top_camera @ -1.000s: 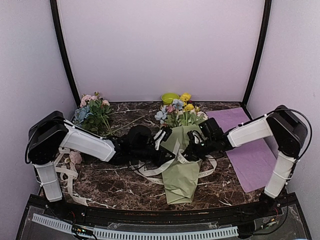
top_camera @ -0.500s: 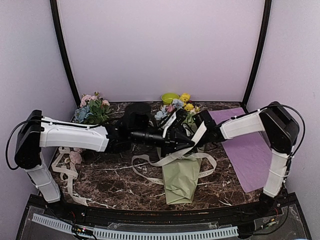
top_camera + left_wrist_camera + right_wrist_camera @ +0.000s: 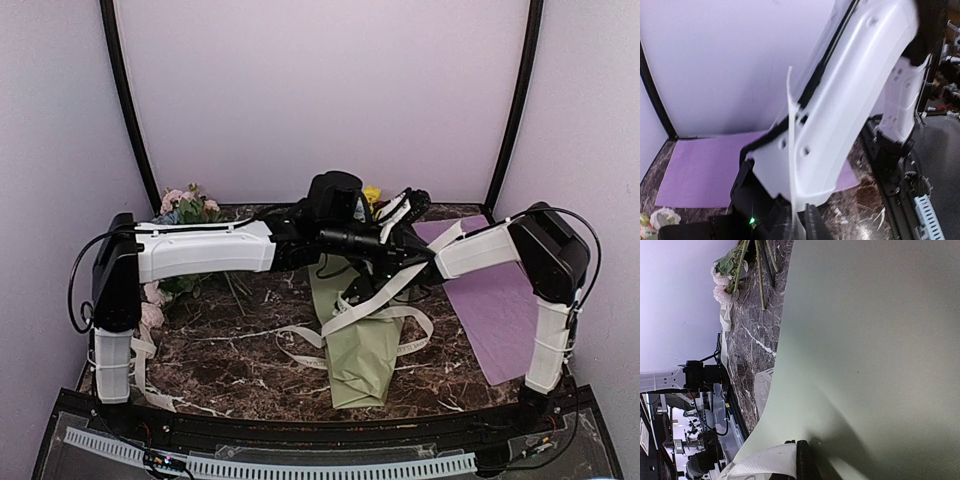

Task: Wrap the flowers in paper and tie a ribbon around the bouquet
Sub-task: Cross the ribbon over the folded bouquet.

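The bouquet lies on the marble table, a sage-green paper cone with its narrow end toward me. My arms hide most of its flowers; one yellow bloom shows behind them. The cream ribbon runs slantwise up off the cone and loops on the table around it. My left gripper reaches across above the wide end, slightly open around the ribbon, which stands edge-on between its fingers. My right gripper sits just below it over the cone, shut on a ribbon strand against the paper.
A flat purple sheet lies at the right, under the right arm. A loose cluster of pink and blue blooms sits at the back left, with spare ribbon heaped by the left base. Purple walls close in on three sides.
My left arm has swung up and to the right across the bouquet, carrying the ribbon toward the back. My right gripper has shifted back a little. The ribbon now stretches slantwise.
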`<action>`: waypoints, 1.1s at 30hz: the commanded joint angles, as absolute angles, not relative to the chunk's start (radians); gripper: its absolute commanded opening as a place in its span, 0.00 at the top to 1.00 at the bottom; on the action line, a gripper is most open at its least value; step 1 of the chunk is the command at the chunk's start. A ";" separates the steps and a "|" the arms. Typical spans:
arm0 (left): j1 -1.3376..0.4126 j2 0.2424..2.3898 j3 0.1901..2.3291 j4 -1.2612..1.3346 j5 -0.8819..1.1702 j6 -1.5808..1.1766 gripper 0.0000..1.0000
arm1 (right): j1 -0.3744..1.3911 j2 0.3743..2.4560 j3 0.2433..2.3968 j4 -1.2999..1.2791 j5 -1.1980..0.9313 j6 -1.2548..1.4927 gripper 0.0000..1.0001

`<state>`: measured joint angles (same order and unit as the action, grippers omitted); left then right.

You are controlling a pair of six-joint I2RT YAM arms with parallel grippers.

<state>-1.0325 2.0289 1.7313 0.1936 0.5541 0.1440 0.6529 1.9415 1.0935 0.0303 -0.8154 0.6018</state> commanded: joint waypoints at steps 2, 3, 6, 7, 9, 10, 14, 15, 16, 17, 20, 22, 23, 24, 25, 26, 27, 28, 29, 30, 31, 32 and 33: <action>-1.037 2.089 1.823 -0.086 0.306 0.312 0.77 | 0.658 1.957 1.110 0.054 -0.835 0.583 1.00; -1.035 2.084 1.823 -0.132 0.243 0.337 0.71 | 0.659 1.955 1.113 0.046 -0.830 0.579 1.00; -1.012 2.052 1.799 -0.202 0.145 0.376 0.44 | 0.658 1.951 1.116 0.029 -0.819 0.572 1.00; -1.004 2.030 1.775 -0.211 0.170 0.395 0.40 | 0.658 1.950 1.116 0.029 -0.820 0.572 1.00; -0.997 1.953 1.681 -0.179 0.249 0.480 0.37 | 0.658 1.954 1.119 0.030 -0.821 0.572 1.00; -0.997 1.904 1.616 -0.149 0.297 0.524 0.37 | 0.658 1.955 1.122 0.028 -0.821 0.572 1.00; -0.979 1.713 1.385 -0.109 0.530 0.741 0.40 | 0.658 1.962 1.127 0.024 -0.823 0.572 1.00; -0.971 1.702 1.363 -0.163 0.610 0.810 0.41 | 0.658 1.962 1.129 0.021 -0.819 0.571 1.00; -0.970 1.704 1.355 -0.225 0.617 0.869 0.42 | 0.658 1.963 1.130 0.014 -0.816 0.567 1.00; -0.970 1.722 1.356 -0.259 0.587 0.888 0.43 | 0.658 1.962 1.132 0.011 -0.814 0.564 1.00; -0.969 1.799 1.381 -0.290 0.482 0.875 0.43 | 0.658 1.959 1.129 0.008 -0.810 0.563 1.00; -0.969 1.834 1.380 -0.294 0.464 0.881 0.37 | 0.658 1.959 1.126 0.008 -0.810 0.564 1.00; -0.969 1.842 1.374 -0.280 0.455 0.883 0.35 | 0.658 1.960 1.124 0.010 -0.811 0.566 1.00; -0.969 1.844 1.357 -0.240 0.448 0.878 0.34 | 0.658 1.960 1.122 0.012 -0.811 0.567 1.00; -0.969 1.845 1.338 -0.203 0.438 0.875 0.33 | 0.658 1.959 1.120 0.013 -0.810 0.569 1.00; -0.969 1.846 1.324 -0.177 0.430 0.878 0.33 | 0.658 1.960 1.118 0.012 -0.811 0.570 1.00; -0.969 1.852 1.315 -0.165 0.424 0.889 0.33 | 0.659 1.958 1.117 0.014 -0.809 0.571 1.00; -0.969 1.863 1.315 -0.167 0.421 0.894 0.33 | 0.659 1.956 1.115 0.013 -0.809 0.570 1.00; -0.969 1.875 1.321 -0.178 0.421 0.898 0.33 | 0.659 1.955 1.114 0.011 -0.805 0.568 1.00; -0.969 1.891 1.328 -0.183 0.411 0.899 0.33 | 0.659 1.953 1.113 0.006 -0.802 0.565 1.00; -0.969 1.905 1.335 -0.183 0.393 0.891 0.33 | 0.660 1.950 1.112 0.002 -0.798 0.562 1.00; -0.969 1.921 1.345 -0.179 0.368 0.877 0.33 | 0.660 1.948 1.111 0.000 -0.795 0.560 1.00; -0.969 1.934 1.352 -0.174 0.336 0.864 0.33 | 0.660 1.946 1.109 -0.001 -0.795 0.560 1.00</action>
